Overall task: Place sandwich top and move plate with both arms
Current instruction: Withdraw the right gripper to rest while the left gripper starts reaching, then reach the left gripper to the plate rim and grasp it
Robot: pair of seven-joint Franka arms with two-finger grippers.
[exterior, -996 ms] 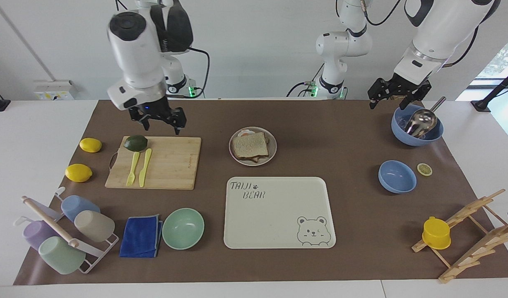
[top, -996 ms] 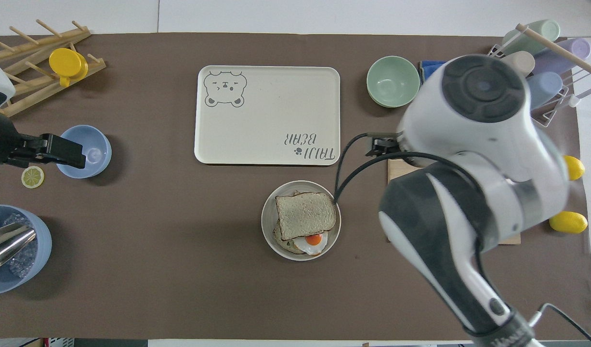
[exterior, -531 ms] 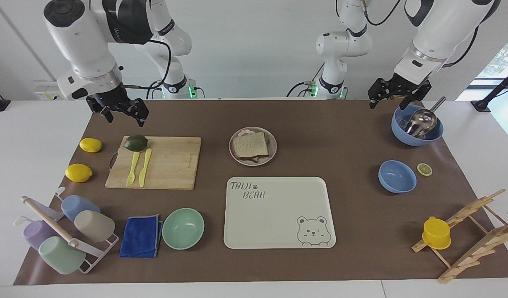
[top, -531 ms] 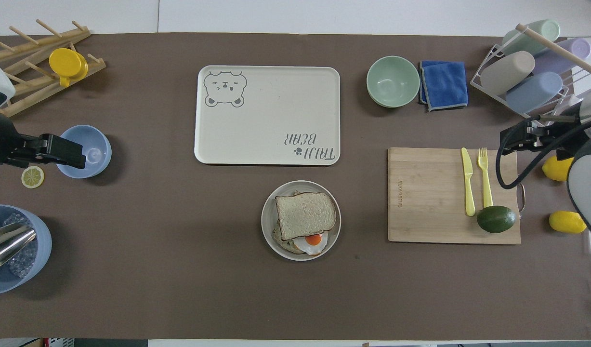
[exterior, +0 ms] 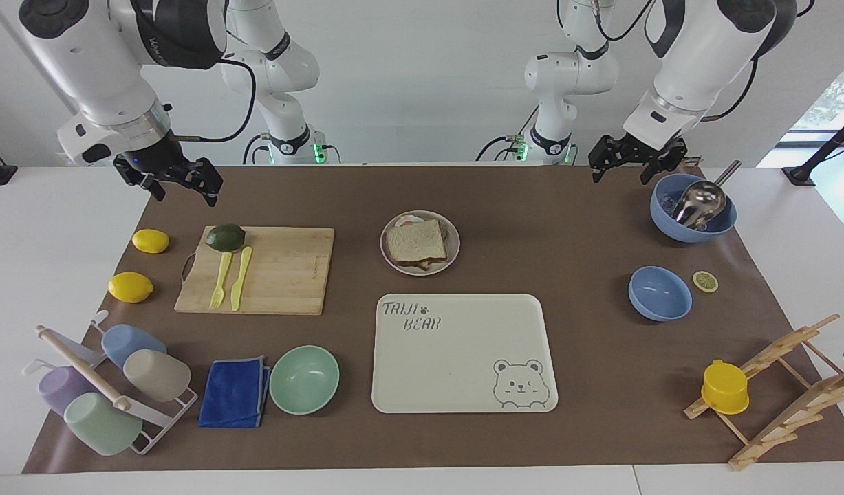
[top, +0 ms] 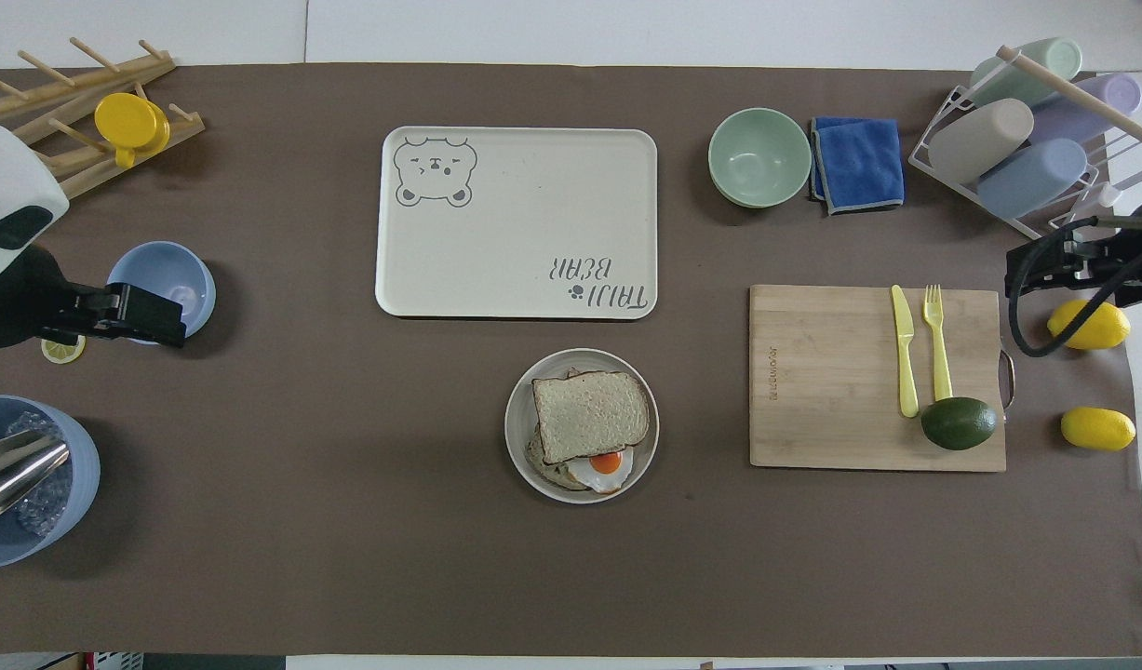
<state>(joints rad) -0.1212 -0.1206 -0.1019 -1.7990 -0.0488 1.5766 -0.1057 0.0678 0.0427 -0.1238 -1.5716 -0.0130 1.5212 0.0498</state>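
While the top slice (exterior: 415,240) is already lying on the sandwich on the plate (exterior: 451,257), at 12 o'clock from the tray (exterior: 463,357), the two-arm carry is being prepared; both grippers, right (exterior: 175,181) and left (exterior: 629,159), are being held empty with fingers apart and must be brought to the rim.

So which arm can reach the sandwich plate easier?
Probably the left: the left gripper looks a bit closer to the plate, with only bare mat between. The right gripper hangs by the mat's edge, the cutting board in its way.
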